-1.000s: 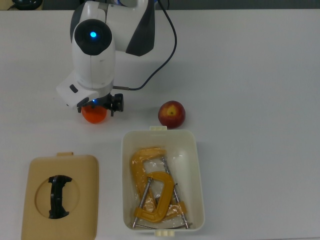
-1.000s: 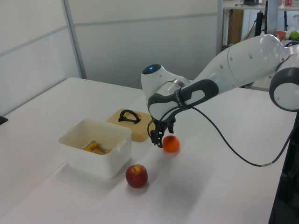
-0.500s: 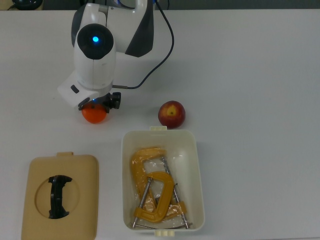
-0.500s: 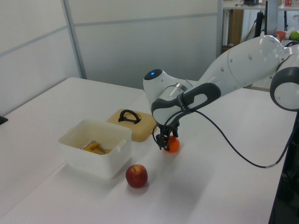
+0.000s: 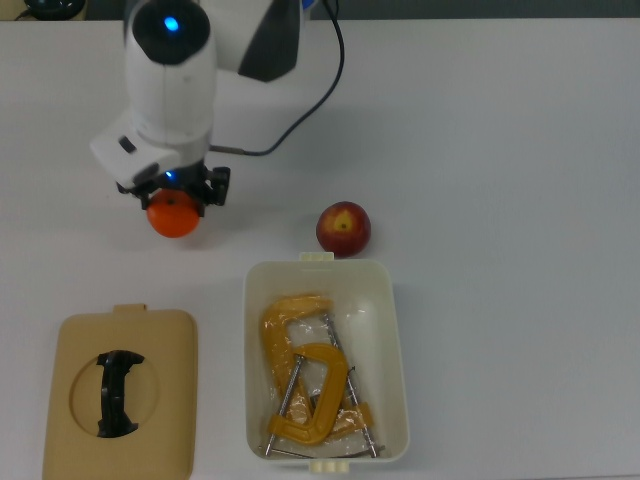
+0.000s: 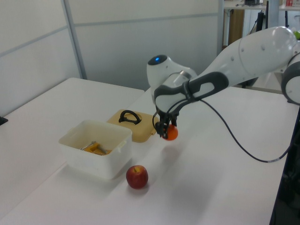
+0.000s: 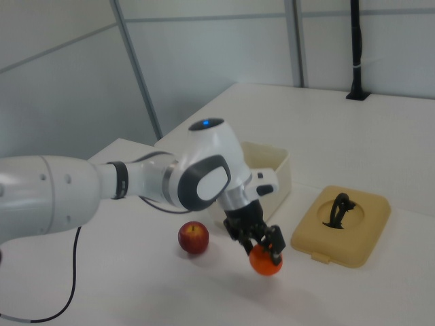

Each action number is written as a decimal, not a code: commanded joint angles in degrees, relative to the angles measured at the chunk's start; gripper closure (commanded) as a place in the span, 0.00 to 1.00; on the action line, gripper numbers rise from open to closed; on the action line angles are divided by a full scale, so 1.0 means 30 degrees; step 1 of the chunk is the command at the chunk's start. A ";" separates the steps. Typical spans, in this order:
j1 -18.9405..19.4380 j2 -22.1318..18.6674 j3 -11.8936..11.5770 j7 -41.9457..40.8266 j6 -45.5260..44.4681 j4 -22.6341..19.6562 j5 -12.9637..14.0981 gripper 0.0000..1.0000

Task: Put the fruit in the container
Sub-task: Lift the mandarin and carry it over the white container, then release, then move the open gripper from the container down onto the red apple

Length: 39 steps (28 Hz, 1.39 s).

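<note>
On your white table (image 5: 520,150): cream container (image 5: 395,330), tan lid (image 5: 170,345), apple (image 5: 343,228), mandarin (image 5: 173,216).
Your gripper (image 5: 170,195) is clamped on the mandarin, lifted off the table, near the lid; apple sits just beside the container, yellow C-clamps (image 5: 305,385) inside.

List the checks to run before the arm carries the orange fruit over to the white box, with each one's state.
1. Gripper shut on the orange fruit: ok.
2. Fruit clear of the table, shadow beneath it in the left view: ok.
3. Container open, lid lying apart: ok.
4. Room inside: yellow clamps take up much of the floor: ok.
5. Apple beside the container's rim, off the carry path: ok.
</note>
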 commanded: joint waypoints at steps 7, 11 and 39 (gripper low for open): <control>0.0206 -0.0532 -0.0550 0.0853 0.0251 0.2337 0.3775 1.00; 0.0732 0.0640 -0.0315 0.3955 0.1652 0.3571 0.4072 1.00; 0.4279 0.1348 0.0974 1.4047 0.1985 0.4715 -0.2377 0.00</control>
